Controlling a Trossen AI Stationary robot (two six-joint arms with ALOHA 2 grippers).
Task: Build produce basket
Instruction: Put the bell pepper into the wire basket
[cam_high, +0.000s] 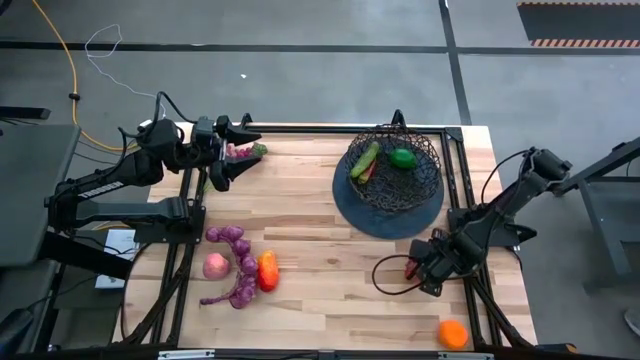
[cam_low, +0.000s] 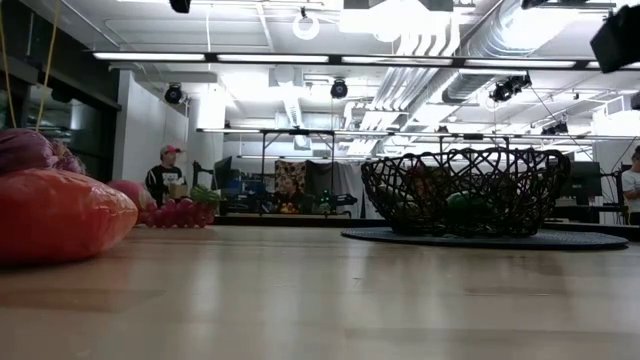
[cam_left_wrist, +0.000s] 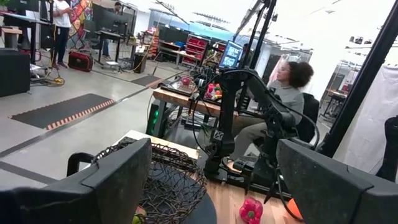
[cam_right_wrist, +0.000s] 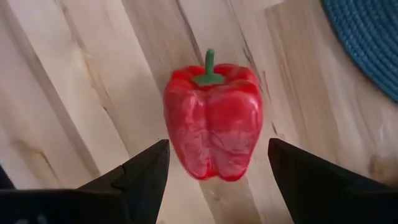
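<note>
A red bell pepper (cam_right_wrist: 213, 124) lies on its side on the table near the right edge (cam_high: 410, 268). My right gripper (cam_right_wrist: 217, 146) hangs over it, pointing down and open, one finger on either side of the pepper and clear of it. The black wire basket (cam_high: 393, 168) stands on its dark round base (cam_high: 372, 220) at the far right and holds green pieces (cam_high: 403, 157). My left gripper (cam_high: 238, 152) is raised at the far left, level and open, above a pink bunch with green leaves (cam_high: 247, 150). Nothing is between its fingers (cam_left_wrist: 212, 149).
Purple grape bunches (cam_high: 236, 262), a pink piece (cam_high: 215, 265) and an orange-red piece (cam_high: 267, 270) lie near the front left. An orange (cam_high: 452, 333) sits at the front right corner. Black frame rails run along the table's edges. People are in the room beyond.
</note>
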